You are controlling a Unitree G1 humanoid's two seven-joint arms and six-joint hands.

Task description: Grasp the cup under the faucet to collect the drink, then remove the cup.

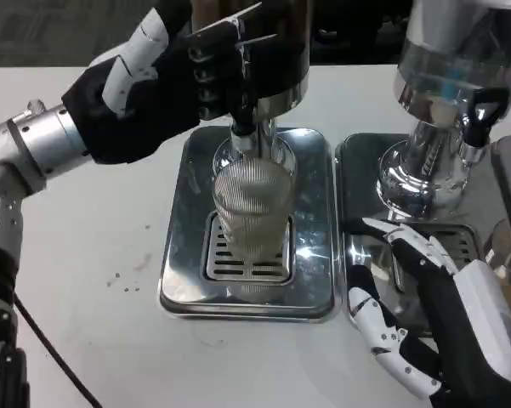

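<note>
A white surface [76, 255] is seen from above, with two drink dispensers standing side by side on it. At the far left, a silver forearm [30, 149] reaches in toward the middle. Its left hand [157, 81], black with white on the fingers, is raised at the upper left, with its fingers [217, 68] against the front of the left dispenser [264, 51], just above the faucet [246, 119]. Whether it presses anything I cannot tell; it holds no cup.

Directly below the faucet stands the cup [253, 212], a clear ribbed glass. It is upright, its long axis vertical and its mouth pointing up at the spout. It rests on the slotted grille of a shiny metal drip tray [183, 255]. The cup is below and to the right of the left hand, apart from it.

Further right is a second drip tray [357, 161] carrying the chrome base of the right dispenser [446, 93]. At the lower right, the right hand [425, 306] hovers over this tray, fingers spread wide, holding nothing, near the cup but not touching it.

No readable writing or brand marks show.
</note>
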